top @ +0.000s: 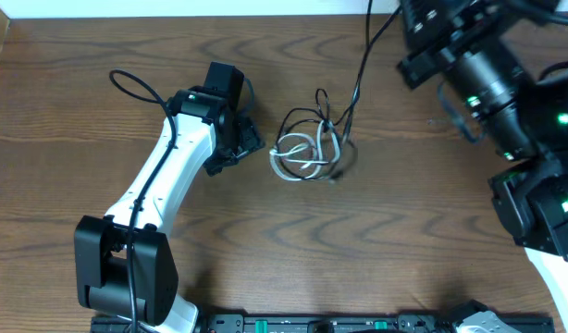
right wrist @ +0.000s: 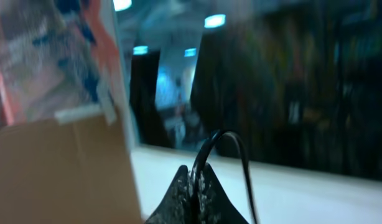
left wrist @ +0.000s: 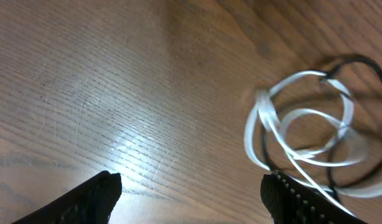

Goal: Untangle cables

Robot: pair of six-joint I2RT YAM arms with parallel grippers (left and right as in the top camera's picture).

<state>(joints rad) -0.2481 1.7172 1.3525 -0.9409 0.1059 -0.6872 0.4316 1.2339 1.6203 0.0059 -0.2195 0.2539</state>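
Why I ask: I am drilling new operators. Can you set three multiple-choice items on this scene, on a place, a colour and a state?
1. Where is the cable tangle? A in a box; B on the table beside the left gripper; C hanging off the edge.
2. Its cable colours? A white and black; B red and blue; C all yellow.
3. The right gripper is: A open, empty; B shut on a white cable; C shut on a black cable.
B: it lies on wood by that open gripper. A: white loops cross black ones. C: its shut jaws pinch a black cable.
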